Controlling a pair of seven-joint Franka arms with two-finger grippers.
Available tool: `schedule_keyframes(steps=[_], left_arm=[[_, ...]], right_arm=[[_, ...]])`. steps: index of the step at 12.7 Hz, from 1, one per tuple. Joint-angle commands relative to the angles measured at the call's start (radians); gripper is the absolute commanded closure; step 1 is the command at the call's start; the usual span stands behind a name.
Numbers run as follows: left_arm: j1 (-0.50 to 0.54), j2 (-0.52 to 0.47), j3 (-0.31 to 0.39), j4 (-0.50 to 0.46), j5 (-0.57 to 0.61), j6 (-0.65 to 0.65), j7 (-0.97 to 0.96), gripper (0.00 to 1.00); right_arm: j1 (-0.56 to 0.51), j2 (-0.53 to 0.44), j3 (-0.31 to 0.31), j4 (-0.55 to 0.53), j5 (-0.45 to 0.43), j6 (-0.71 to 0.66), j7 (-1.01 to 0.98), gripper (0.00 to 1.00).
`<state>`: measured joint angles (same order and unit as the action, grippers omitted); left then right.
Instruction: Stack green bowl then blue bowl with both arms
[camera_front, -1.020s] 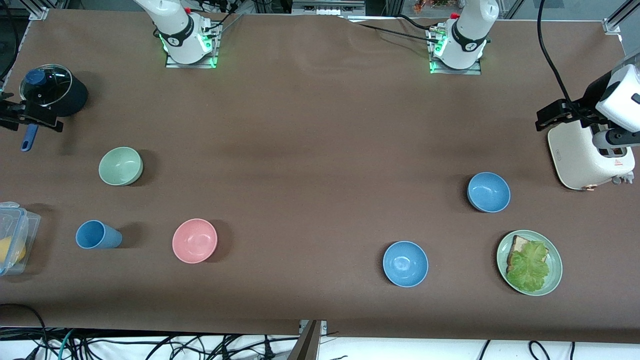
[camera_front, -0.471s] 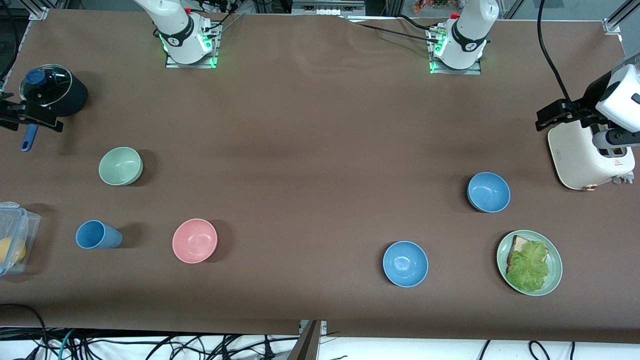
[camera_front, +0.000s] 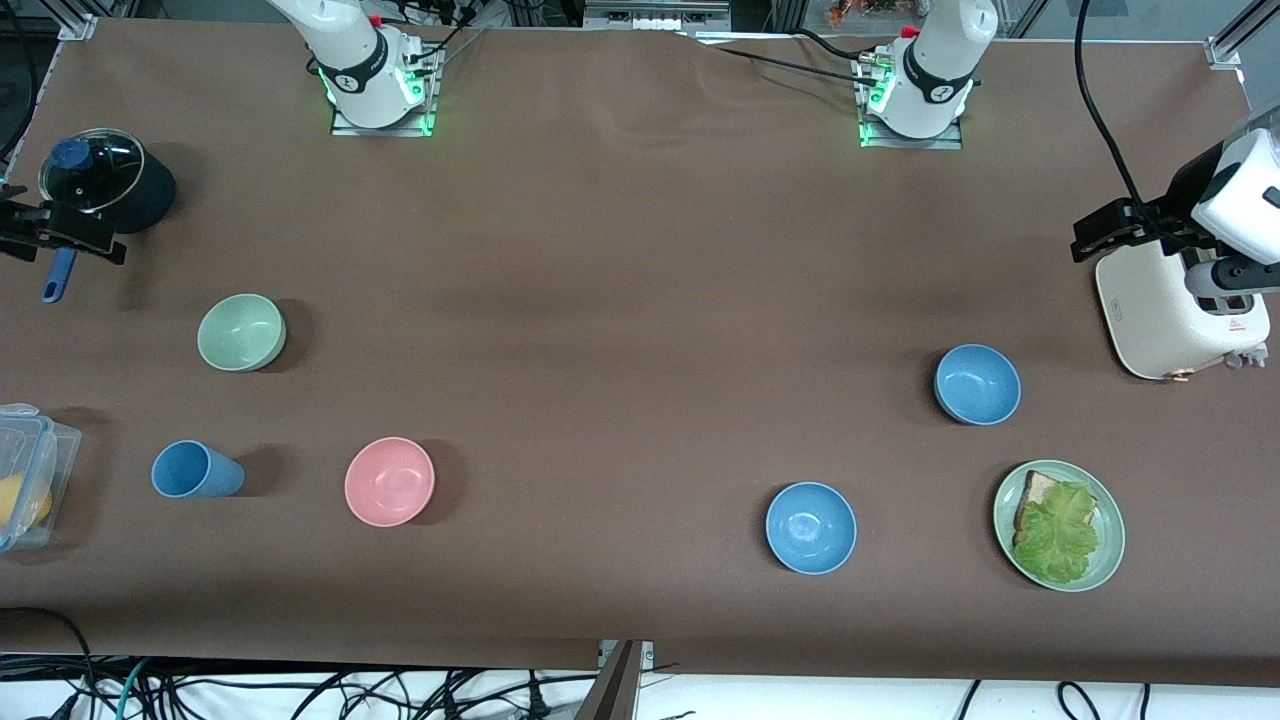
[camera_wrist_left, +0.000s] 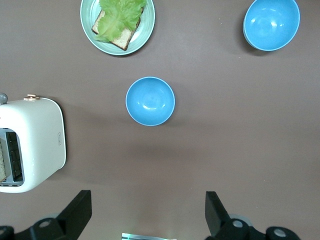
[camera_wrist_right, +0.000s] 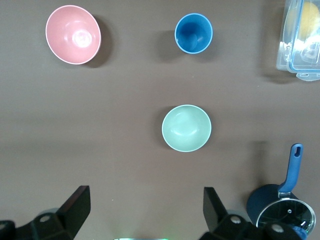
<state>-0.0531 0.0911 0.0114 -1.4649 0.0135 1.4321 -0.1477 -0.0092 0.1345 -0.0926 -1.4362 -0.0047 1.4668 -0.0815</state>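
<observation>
Both arms wait high above the tabletop (camera_front: 620, 300), each end effector empty with its fingers spread wide. The right end effector (camera_wrist_right: 145, 212) hangs over the right arm's end of the tabletop, close to the dark pot (camera_front: 125, 185) with its glass lid and blue handle. The green bowl (camera_front: 241, 332) sits upright directly below and just ahead of it, clear of both fingers, and shows right of the middle between them in the right wrist view (camera_wrist_right: 186, 128). Farther out from this end effector stand the blue cup (camera_front: 196, 470), the pink bowl (camera_front: 389, 481) and a clear lidded container (camera_front: 25, 475) at the table edge. The left end effector (camera_wrist_left: 147, 215) hangs over the left arm's end, just beside the white toaster (camera_front: 1175, 315). One blue bowl (camera_front: 977, 384) lies below and ahead of it, between the finger lines in the left wrist view (camera_wrist_left: 150, 101). A second blue bowl (camera_front: 811, 527) and the green plate (camera_front: 1105, 560) carrying bread and lettuce lie farther out. All bowls stand apart, none stacked.
</observation>
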Motion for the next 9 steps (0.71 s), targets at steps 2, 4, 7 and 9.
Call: schedule_keyframes(steps=[2,4,7,9], left_arm=[[-0.002,0.010,0.002,0.029,-0.009,-0.039,0.002,0.00],[-0.002,0.010,0.002,0.029,-0.009,-0.039,0.002,0.00],[-0.004,0.010,-0.001,0.029,-0.009,-0.039,0.000,0.00],[-0.004,0.010,-0.005,0.029,-0.009,-0.039,-0.001,0.00]], right_arm=[[-0.008,-0.006,0.007,-0.001,-0.014,0.006,-0.001,0.00],[-0.008,-0.006,0.007,0.000,-0.012,0.006,0.000,0.00],[-0.008,-0.006,0.007,-0.001,-0.012,0.006,0.000,0.00],[-0.008,-0.006,0.007,0.000,-0.014,0.006,0.000,0.00]])
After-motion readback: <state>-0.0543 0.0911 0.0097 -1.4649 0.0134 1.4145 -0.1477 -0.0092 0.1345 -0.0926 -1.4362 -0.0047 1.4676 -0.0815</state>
